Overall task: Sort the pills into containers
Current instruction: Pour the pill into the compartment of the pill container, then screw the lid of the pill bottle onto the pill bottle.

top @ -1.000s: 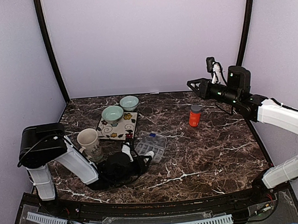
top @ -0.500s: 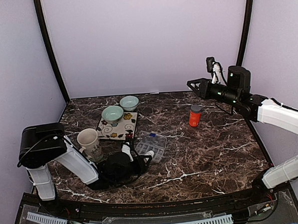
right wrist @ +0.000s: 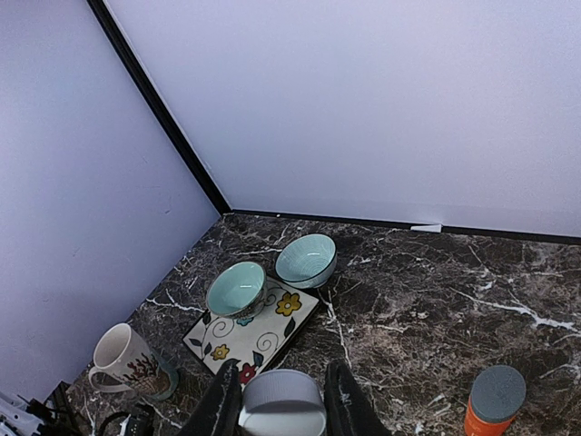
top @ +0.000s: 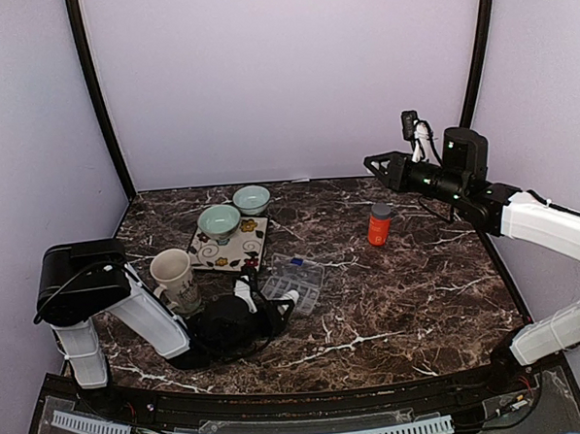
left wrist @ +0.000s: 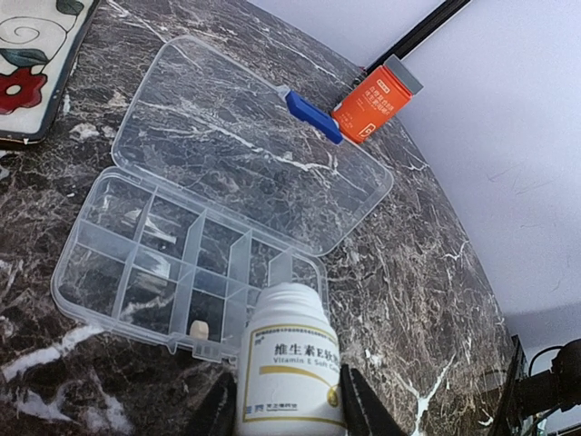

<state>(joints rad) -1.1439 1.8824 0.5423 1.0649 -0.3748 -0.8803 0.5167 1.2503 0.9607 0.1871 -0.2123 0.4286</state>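
At the box's (left wrist: 91, 232) near edge, left hand (left wrist: 289, 407) pinched a bottle (left wrist: 290, 359).
Probably light, slick; best held mid-body. Right hand (right wrist: 282, 405) pinched a cap (right wrist: 283, 391).

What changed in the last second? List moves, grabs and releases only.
Nothing visibly changed. The left hand still grips the white vitamin bottle at the near edge of the organiser box. The right hand stays raised at the far right, closed on a round grey object.

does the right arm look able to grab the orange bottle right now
Probably not yet: the right pincer is shut on a pale round cap. The orange bottle stands alone with nothing blocking it, so the cap would have to be put down first.
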